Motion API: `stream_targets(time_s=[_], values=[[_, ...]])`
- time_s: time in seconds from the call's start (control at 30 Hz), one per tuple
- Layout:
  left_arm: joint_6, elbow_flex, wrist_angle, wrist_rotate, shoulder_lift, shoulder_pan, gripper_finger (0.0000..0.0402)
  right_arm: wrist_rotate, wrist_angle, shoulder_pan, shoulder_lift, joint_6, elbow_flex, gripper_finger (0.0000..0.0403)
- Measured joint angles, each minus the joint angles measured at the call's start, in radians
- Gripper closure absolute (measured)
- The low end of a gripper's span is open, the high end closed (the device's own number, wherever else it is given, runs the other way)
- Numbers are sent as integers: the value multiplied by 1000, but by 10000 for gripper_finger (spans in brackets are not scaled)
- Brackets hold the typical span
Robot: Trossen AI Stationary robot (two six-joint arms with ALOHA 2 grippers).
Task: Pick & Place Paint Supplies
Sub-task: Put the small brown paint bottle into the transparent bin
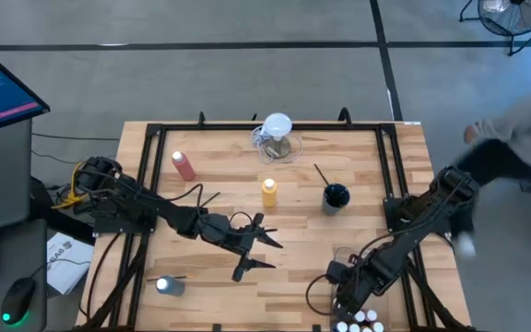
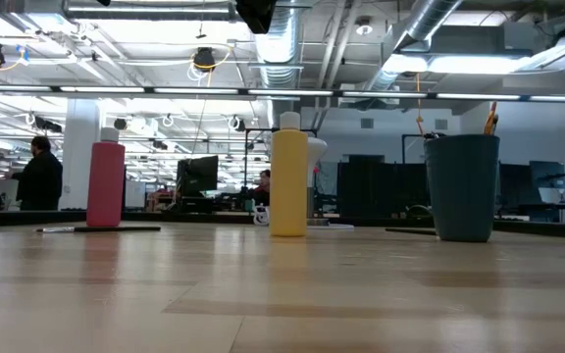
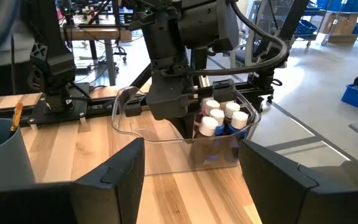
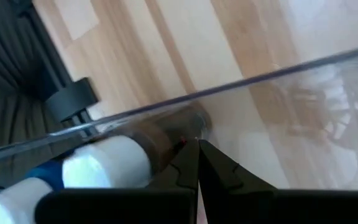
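Standing upright mid-table, yellow squeeze bottle (image 1: 269,192) has a vertical long axis and lies just beyond the left gripper (image 1: 264,242), whose jaws stand wide and empty; that arm is nearer. Right gripper (image 1: 341,277), jaws closed, sits in the clear bin (image 3: 166,134) beside white-capped paint bottles (image 3: 219,115).

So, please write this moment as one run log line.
left gripper: open, mid-table | right gripper: shut, in clear bin by small bottles
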Motion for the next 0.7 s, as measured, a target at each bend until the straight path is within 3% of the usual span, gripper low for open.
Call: stream_targets(time_s=[0.7], values=[[0, 0, 0, 0, 0, 0, 183, -30, -8, -19, 0, -24, 0, 403]])
